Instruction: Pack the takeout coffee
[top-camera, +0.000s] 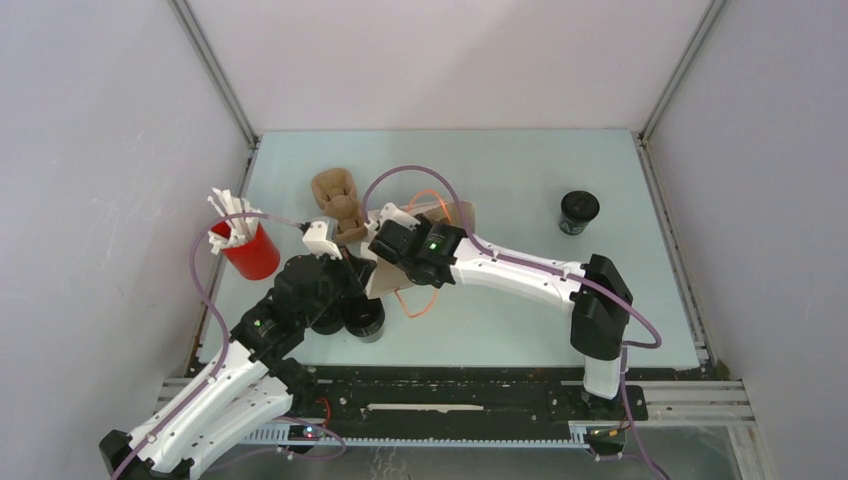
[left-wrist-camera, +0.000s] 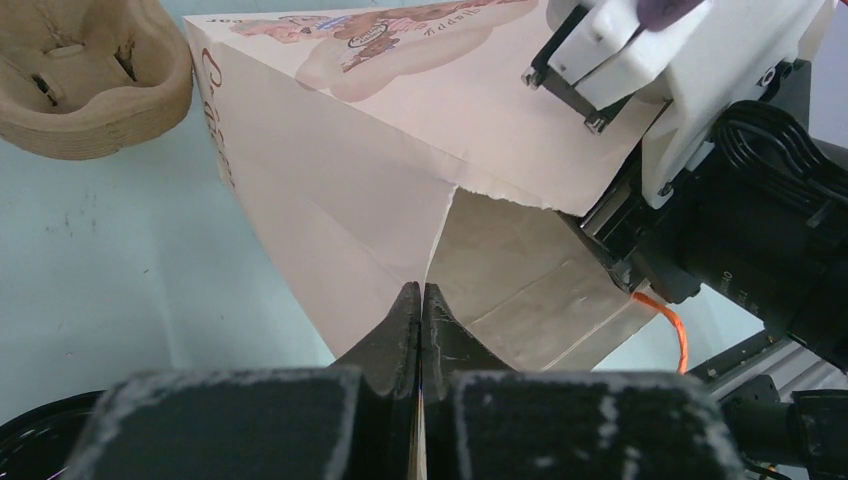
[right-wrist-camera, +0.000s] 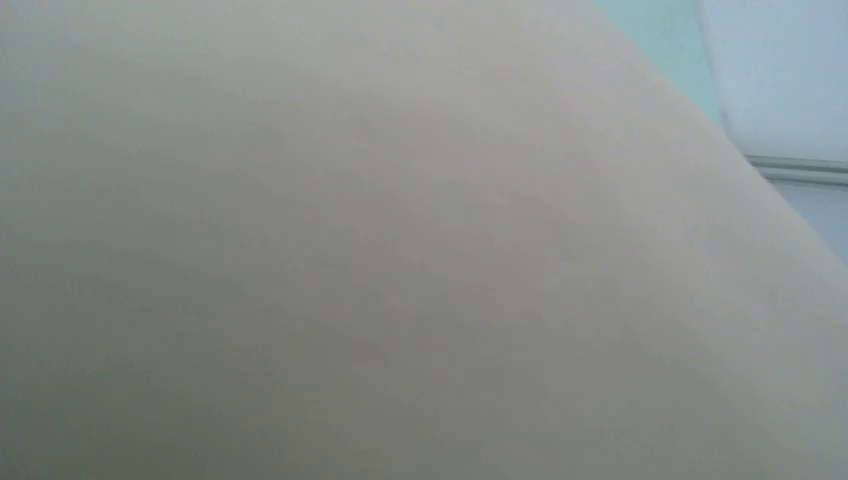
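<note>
Notably, no takeout coffee (top-camera: 579, 211) is in the bag. One lidded black cup stands alone at the far right of the table (top-camera: 520, 325), well apart from everything else. A second coffee (top-camera: 366, 318) sits at the near edge just beside the left arm, and possibly a third is hidden under that arm.

The paper bag (left-wrist-camera: 400, 150) stands upright between the arms. The left gripper (left-wrist-camera: 421, 300) is pressed together, pinching a thin edge of the bag's paper. The right gripper (left-wrist-camera: 572, 92) is against the bag's printed panel. Its own camera sees only paper, so whether its jaws are spread or gripping cannot be told.

Risks:
- A pull on that narrow pinch could tear the ragged rim of the bag's mouth.
- If the printed panel is unsupported, the mouth may collapse.
- The left arm, swinging, could topple the coffee beside it.
- The orange handle cord (left-wrist-camera: 672, 325) could snag a finger.

The pulp carrier (top-camera: 335, 200) and the red cup (top-camera: 250, 252) stand left of the bag.
</note>
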